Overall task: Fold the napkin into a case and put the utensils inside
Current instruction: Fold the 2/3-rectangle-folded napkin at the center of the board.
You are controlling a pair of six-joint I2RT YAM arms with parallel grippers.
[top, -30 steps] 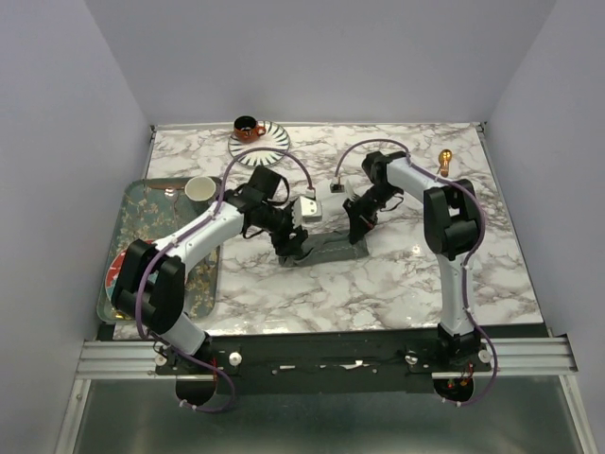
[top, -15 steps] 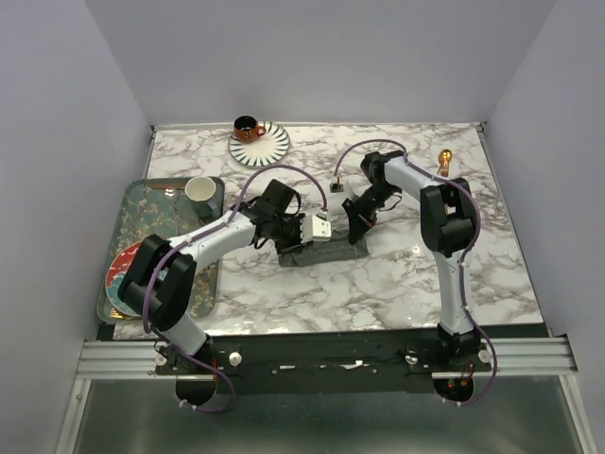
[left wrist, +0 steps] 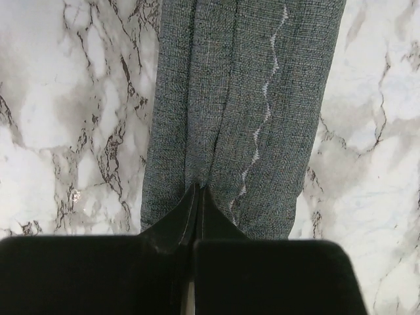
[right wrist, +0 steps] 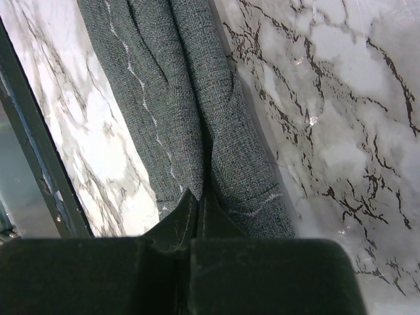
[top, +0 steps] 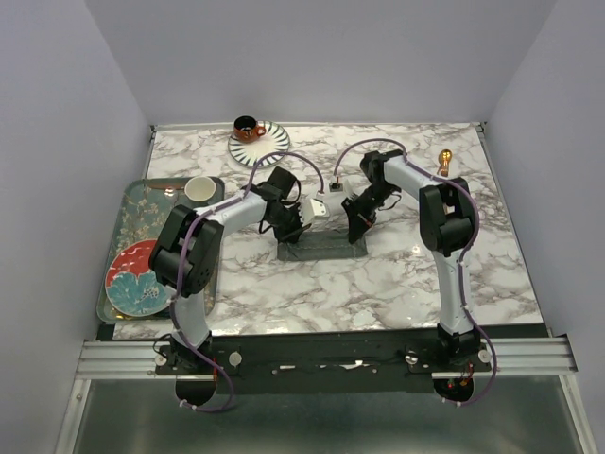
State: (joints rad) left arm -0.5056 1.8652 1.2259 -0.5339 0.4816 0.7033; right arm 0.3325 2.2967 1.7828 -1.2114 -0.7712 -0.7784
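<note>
A white marble-patterned table (top: pixel 378 284) with grey veins sits inside plain pale walls (top: pixel 312 57) on three sides, with a metal rail (top: pixel 321 355) along its near edge.

The napkin (top: pixel 321 248) lies flat at the table's middle, folded into a long narrow dark grey strip. It stretches between the two grippers, one at each end. The cloth is a coarse, flecked weave. A thin lighter stitched hem (left wrist: pixel 266 98) wavers along its length, and a soft crease runs down the middle.

The left gripper (left wrist: pixel 197 197) has its jaws pressed together on a small ridge of cloth at the strip's left end. In its wrist view, the strip runs straight away from the fingertips. The right gripper (right wrist: pixel 197 200) is likewise clamped on a pinch of cloth at the right end, where the fabric bunches into folds just ahead of the tips.

One gold-copper utensil (top: pixel 443 159) lies well beyond the right gripper, near the far right edge. Outward of the left gripper is a patterned green tray (top: pixel 123 213) holding a white cup (top: pixel 199 190) and a red flowered plate (top: pixel 137 279). Farther back, an orange cup (top: pixel 248 127) stands on a striped saucer (top: pixel 274 144).
</note>
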